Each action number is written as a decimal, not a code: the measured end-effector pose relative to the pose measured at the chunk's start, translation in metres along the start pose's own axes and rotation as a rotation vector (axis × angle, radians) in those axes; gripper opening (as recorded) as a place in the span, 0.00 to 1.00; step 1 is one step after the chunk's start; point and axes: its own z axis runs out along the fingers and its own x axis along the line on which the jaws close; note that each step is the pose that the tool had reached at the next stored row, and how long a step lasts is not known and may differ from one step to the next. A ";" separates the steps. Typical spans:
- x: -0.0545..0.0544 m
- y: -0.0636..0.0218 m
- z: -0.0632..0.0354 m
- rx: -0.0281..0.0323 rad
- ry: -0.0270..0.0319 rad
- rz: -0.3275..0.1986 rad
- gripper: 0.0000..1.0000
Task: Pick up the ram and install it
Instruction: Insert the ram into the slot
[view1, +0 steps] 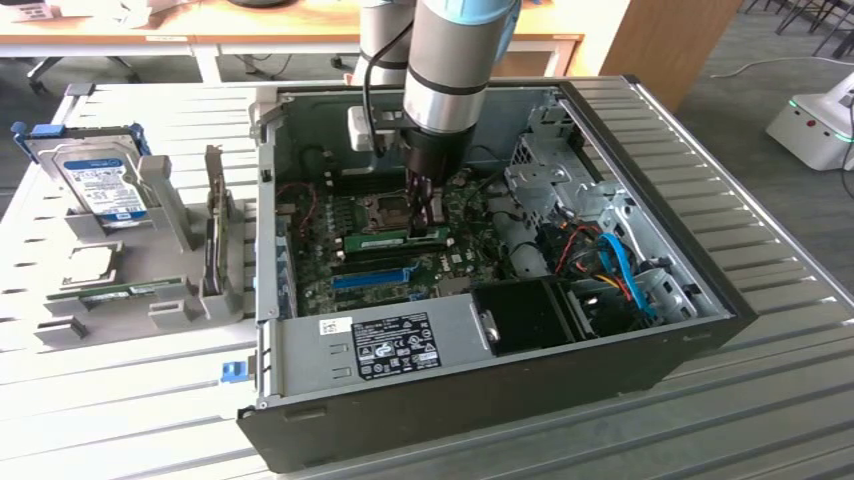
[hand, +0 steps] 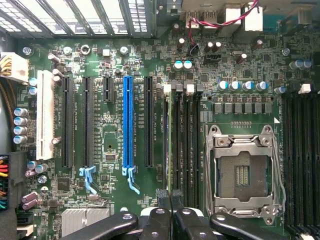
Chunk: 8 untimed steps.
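The ram (view1: 387, 241) is a thin green stick standing on edge in a black slot on the motherboard, inside the open computer case (view1: 441, 385). In the wrist view the ram (hand: 166, 140) shows edge-on as a narrow strip between the black memory slots, next to the CPU socket (hand: 242, 172). My gripper (view1: 427, 226) reaches straight down into the case. It stands over the end of the ram towards the exterior view's right. The gripper (hand: 170, 196) is nearly shut, its black fingertips (hand: 162, 194) a narrow gap apart right above the ram's top edge. Whether they touch it is unclear.
A long blue slot strip (hand: 128, 120) runs parallel to the ram among black expansion slots. Drive cages and orange and blue cables (view1: 621, 275) crowd the case's right side. Outside the case, a grey holder carries a hard drive (view1: 104, 185) and another green stick (view1: 134, 291).
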 end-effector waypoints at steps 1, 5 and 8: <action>0.000 0.0000 0.0000 -0.0001 0.0000 0.000 0.12; 0.000 0.0001 0.0000 0.0000 0.0000 0.000 0.12; 0.000 0.0000 0.0000 -0.0002 0.0001 0.000 0.12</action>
